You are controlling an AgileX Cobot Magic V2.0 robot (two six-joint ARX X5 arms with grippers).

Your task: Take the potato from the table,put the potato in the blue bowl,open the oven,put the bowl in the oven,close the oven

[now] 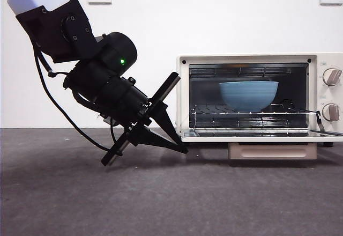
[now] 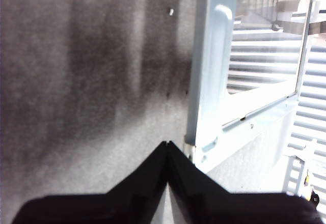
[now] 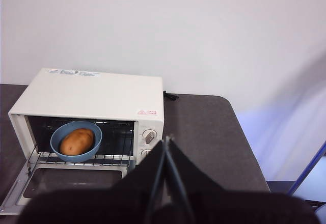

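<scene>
Beside dropped oven door, at its free corner: left tool, jaws pressed together, empty, low over table. Door lies flat, long edge running away from tool; lift from under likely next. Potato sits in blue bowl on rack inside oven. Right tool, jaws together, empty, waits high and well apart.

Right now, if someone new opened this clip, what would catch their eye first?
Probably the big dark left arm slanting down in the front view, its shut pincer at the corner of the oven's lowered door. Next, the blue bowl on the rack inside the open oven, with the potato in it, seen from the right wrist view. The right pincer hangs shut, high above the table.
</scene>
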